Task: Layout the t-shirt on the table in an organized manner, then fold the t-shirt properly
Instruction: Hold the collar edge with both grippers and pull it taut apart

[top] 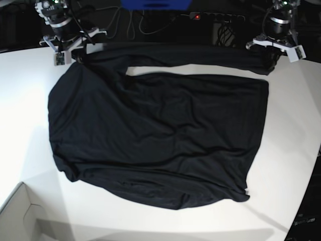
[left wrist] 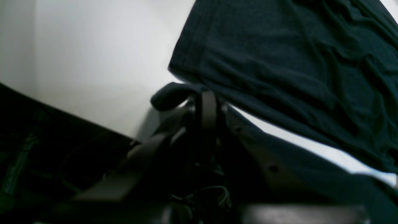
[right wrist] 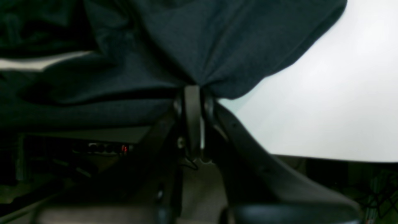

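Observation:
The black t-shirt lies spread and wrinkled over the white table. One edge of it is stretched in a band along the far side between both grippers. My right gripper is shut on the fabric at the far left. In the right wrist view the right gripper pinches a gathered fold of the t-shirt. My left gripper is shut on the fabric at the far right. In the left wrist view the left gripper holds a small bunch, and the rest of the t-shirt drapes to the right.
A white box corner sits at the near left. Behind the table run cables and a power strip with a red light, next to a blue object. The table's curved edge falls away at the right.

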Robot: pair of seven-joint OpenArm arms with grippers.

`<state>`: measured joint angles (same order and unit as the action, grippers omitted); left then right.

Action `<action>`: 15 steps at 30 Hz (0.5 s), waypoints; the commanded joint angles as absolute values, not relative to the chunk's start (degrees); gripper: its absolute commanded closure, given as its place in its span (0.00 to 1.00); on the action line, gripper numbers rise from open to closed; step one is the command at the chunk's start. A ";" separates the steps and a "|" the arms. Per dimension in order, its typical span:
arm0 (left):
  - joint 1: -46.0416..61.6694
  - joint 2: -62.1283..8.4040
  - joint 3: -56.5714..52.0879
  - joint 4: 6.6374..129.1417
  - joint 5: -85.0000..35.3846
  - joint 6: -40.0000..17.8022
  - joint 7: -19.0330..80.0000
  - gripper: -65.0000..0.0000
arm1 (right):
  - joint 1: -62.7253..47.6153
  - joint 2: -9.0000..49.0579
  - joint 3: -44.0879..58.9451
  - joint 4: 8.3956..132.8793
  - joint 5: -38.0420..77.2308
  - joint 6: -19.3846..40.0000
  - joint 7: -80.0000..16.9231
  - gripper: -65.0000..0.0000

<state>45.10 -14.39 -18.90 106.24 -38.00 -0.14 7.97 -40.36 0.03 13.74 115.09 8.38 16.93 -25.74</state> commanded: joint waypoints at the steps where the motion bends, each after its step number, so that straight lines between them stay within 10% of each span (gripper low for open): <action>1: 45.85 -14.81 -19.38 107.12 -38.20 -0.31 6.55 1.00 | -41.19 0.31 13.93 116.09 8.84 17.19 -23.43 1.00; 15: 48.57 -14.73 -19.30 107.03 -38.29 -0.31 6.55 1.00 | -47.25 1.63 13.93 116.09 8.84 17.19 -16.92 1.00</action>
